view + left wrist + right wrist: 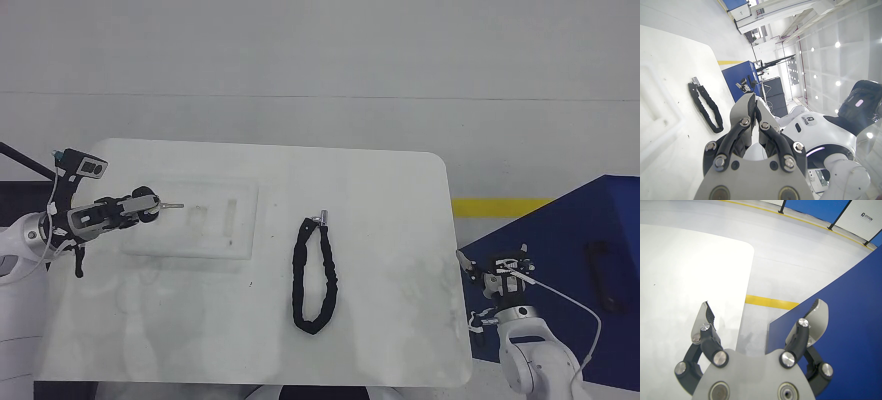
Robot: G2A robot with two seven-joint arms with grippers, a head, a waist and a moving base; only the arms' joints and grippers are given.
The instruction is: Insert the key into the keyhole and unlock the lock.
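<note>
A black fabric-covered chain lock (315,275) lies in a loop at the middle of the white table (400,200), its silver lock head (320,216) at the far end. The left wrist view shows the same chain lock (706,106) and lock head (695,80) off to one side. My left gripper (150,205) hovers over the table's left part, shut on a small metal key (172,206) whose shaft points toward the lock. In the left wrist view the left gripper (753,96) has its pads pressed together. My right gripper (492,280) stands open at the table's right edge, and the right gripper (762,302) holds nothing.
A shallow white tray (195,230) with moulded recesses lies under and beside the left gripper. A blue cabinet (570,270) stands just off the table's right edge, close to the right arm. A yellow floor line (500,206) runs beyond it.
</note>
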